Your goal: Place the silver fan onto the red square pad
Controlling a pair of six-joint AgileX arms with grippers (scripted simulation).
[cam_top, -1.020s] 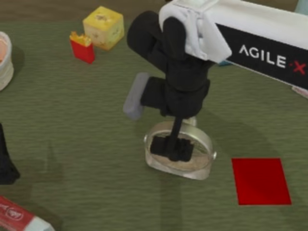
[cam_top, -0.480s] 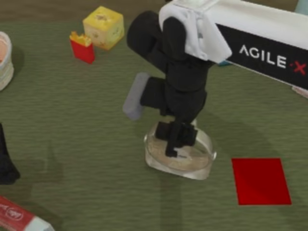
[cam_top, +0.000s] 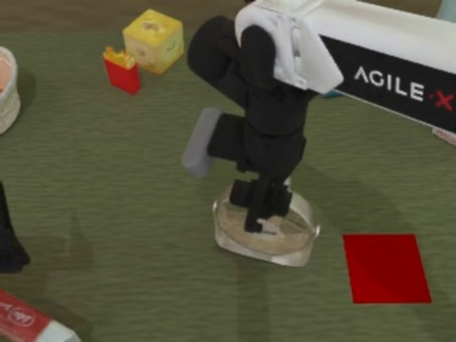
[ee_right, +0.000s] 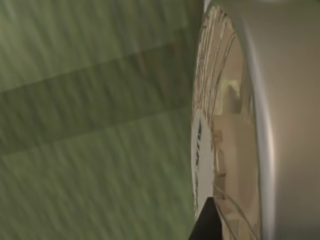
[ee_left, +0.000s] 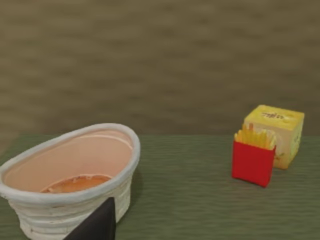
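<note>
The silver fan lies flat on the green table near the middle, grille up. My right gripper comes straight down onto the fan's far side and is shut on the fan. In the right wrist view the fan's shiny ring and grille fill one side, with one dark fingertip against the grille; the other finger is hidden. The red square pad lies flat to the right of the fan, apart from it and bare. My left gripper is parked at the table's left edge, open.
A small red fries box and a yellow cube stand at the back left. A pale bowl sits at the left edge, close in front of the left wrist camera. A red-and-white carton lies at the front left corner.
The right gripper's fingers shifted from the fan's middle toward its far rim and drew together. The fan, the pad and the left arm have not moved.
</note>
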